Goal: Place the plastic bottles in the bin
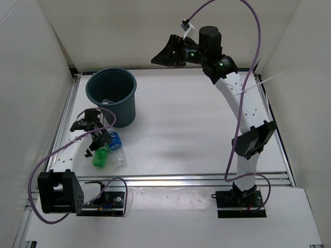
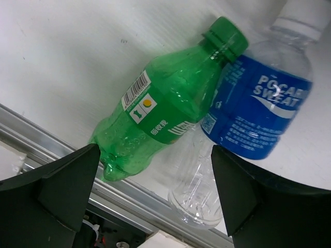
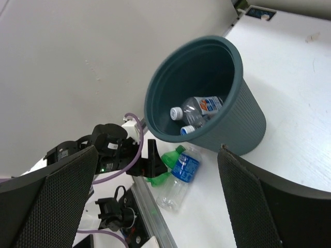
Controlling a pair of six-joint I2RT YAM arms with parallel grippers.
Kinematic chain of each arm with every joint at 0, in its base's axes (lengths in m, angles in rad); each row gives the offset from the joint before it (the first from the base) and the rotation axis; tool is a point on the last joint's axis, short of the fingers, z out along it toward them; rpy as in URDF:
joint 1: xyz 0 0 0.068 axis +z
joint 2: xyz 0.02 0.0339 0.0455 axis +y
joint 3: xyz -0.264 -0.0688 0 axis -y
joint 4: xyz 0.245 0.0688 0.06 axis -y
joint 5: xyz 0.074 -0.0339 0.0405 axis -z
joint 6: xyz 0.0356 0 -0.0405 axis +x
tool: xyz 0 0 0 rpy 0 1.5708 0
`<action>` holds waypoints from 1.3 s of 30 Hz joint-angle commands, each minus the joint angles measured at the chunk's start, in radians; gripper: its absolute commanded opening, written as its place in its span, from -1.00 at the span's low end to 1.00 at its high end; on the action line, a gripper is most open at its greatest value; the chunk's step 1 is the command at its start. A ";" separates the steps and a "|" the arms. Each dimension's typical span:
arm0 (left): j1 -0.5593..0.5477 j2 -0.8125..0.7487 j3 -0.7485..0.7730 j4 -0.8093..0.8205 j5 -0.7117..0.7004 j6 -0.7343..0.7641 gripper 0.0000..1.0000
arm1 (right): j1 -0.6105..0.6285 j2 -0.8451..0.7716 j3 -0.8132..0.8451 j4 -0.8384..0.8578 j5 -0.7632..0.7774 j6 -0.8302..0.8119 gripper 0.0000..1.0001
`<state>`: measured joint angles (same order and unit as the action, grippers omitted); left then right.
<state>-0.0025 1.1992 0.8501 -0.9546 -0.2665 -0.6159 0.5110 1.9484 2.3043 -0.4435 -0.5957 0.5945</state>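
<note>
White tabletop [image 1: 196, 129] as work surface. Bin [image 1: 123, 111] upright at 10 o'clock, two bottles [image 3: 199, 106] lying inside. Green bottle [image 2: 165, 108] and blue-label bottle [image 2: 258, 113] on their sides at 8 o'clock, touching, green neck resting against the blue label. Left gripper [image 2: 155, 155] low over the pair, jaws wide apart, holding nothing. Right gripper [image 1: 160, 57] raised near 12 o'clock, jaws likewise apart and empty. Probable failure points from this layout:

- Closure on both bottles at once, owing to their contact.
- One finger landing on a bottle instead of beside it, owing to the tight spacing.
- Slip or squirt of a smooth round body out of the pinch.
- A nudged bottle rolling toward 6 o'clock and lodging against the aluminium rail [image 1: 207, 178] just beside it.
- A knock to the bin wall on the carry toward 12 o'clock, given its closeness to the left arm.
- Snagging of the purple cable [image 1: 110, 114] looped near the wrist.

Surface smooth, matte, marked only by faint scuffs, with little to stop a rolling bottle. Plain white panels [image 1: 31, 77] at 9, 12 and 3 o'clock; even, soft lighting.
</note>
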 commanded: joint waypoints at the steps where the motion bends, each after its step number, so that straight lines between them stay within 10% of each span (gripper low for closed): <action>1: 0.012 0.013 -0.039 0.024 0.035 -0.047 1.00 | -0.025 -0.055 -0.032 0.049 -0.033 -0.010 1.00; 11: 0.047 0.025 -0.125 0.065 0.075 -0.090 0.93 | -0.083 -0.097 -0.095 0.049 -0.055 -0.001 1.00; 19: 0.067 0.002 -0.102 0.024 0.046 -0.139 -0.16 | -0.103 -0.097 -0.105 0.058 -0.073 0.019 1.00; 31: 0.053 -0.083 0.620 0.011 -0.139 -0.199 -0.32 | -0.112 -0.088 -0.135 0.049 -0.102 0.028 1.00; 39: -0.043 0.291 1.023 0.094 0.013 -0.125 -0.18 | -0.112 -0.097 -0.144 0.022 -0.102 0.019 1.00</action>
<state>-0.0021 1.3407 1.8069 -0.8764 -0.3386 -0.7780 0.4030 1.8950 2.1590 -0.4252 -0.6731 0.6247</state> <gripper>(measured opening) 0.603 0.998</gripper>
